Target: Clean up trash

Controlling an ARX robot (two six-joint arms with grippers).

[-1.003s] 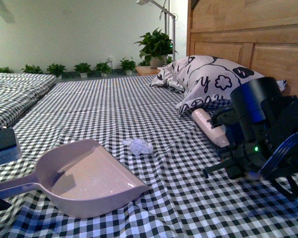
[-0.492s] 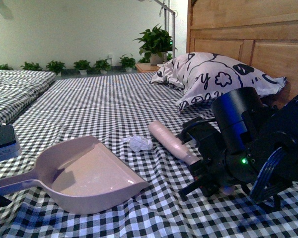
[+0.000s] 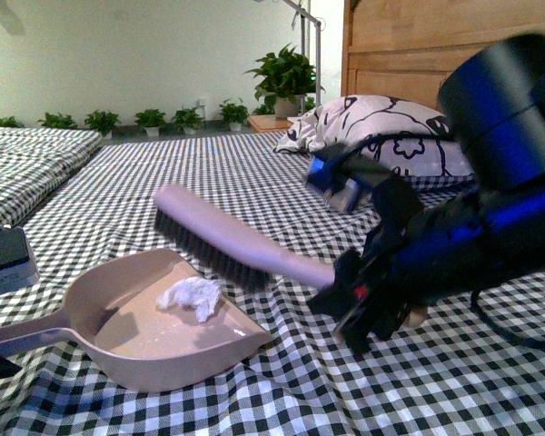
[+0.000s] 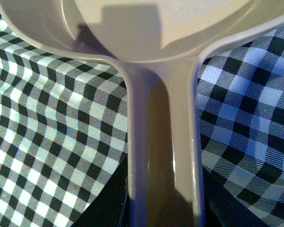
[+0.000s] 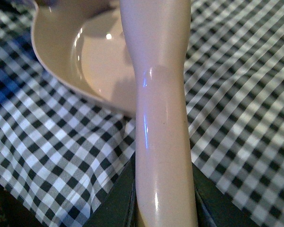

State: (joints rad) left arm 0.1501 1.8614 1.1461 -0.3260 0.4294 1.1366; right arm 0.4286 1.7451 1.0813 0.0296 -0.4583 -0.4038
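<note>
The right pincer (image 3: 368, 304) is clamped on the handle of a pink brush (image 3: 227, 241), whose bristled head is held just over the dustpan (image 3: 118, 350). The dustpan's handle (image 4: 163, 156) is gripped by the left pincer. The trash (image 3: 191, 296) is seen inside the dustpan on the checkered bed (image 3: 209, 182).

Dim bluish indoor light in the front view, right arm (image 3: 454, 236) smeared by motion blur, brush (image 3: 227, 241) soft-edged, glints on the dustpan (image 5: 85, 61), a blocky shadow across the pan in the left wrist view, both close-ups soft at the near edge.
</note>
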